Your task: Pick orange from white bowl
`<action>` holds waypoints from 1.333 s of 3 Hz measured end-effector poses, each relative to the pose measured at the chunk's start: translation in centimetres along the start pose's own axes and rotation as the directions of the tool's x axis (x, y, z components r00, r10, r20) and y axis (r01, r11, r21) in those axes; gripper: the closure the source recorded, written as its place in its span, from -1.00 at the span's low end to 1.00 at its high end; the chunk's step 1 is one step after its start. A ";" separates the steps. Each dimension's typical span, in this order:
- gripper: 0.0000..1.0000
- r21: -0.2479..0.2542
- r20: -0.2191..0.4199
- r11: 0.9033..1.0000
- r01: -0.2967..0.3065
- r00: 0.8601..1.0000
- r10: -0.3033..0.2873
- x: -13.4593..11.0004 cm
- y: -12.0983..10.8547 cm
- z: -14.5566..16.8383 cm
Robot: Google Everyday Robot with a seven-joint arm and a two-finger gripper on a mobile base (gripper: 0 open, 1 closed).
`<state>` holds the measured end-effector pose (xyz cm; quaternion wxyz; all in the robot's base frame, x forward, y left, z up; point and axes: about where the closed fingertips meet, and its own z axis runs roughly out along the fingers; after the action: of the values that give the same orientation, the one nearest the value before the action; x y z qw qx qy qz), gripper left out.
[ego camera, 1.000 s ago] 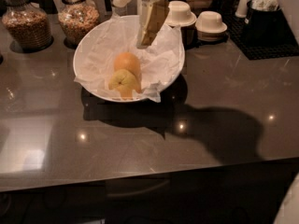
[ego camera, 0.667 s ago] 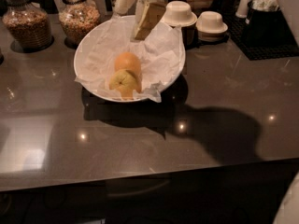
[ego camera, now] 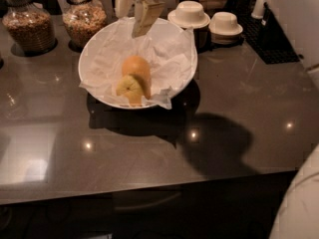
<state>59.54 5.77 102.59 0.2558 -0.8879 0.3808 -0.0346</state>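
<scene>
The white bowl sits on the dark counter, lined with crinkled white paper. Two fruits lie touching in its middle. One is the yellowish one in front, with a dark stem dimple facing me. The orange, a smooth, evenly orange ball, lies just behind it. My gripper hangs from the top of the view over the bowl's far rim. It is above and behind the fruits and touches neither.
Two glass jars of grains stand at the back left. Two upturned cream bowls sit at the back right, next to a black rack. The counter's front edge runs along the bottom.
My gripper has moved to the left along the bowl's far rim. The fruits and the bowl have not moved.
</scene>
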 end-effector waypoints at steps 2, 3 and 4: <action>-0.88 -0.114 -0.131 0.961 0.254 0.954 -0.268 -0.5 -1.1 4.6; -0.70 -0.173 -0.157 0.938 0.299 0.932 -0.326 -0.2 -0.4 7.4; -0.64 -0.212 -0.158 0.934 0.287 0.933 -0.322 0.7 0.4 10.1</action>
<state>62.40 9.42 93.52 0.1258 -0.9488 0.2623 -0.1228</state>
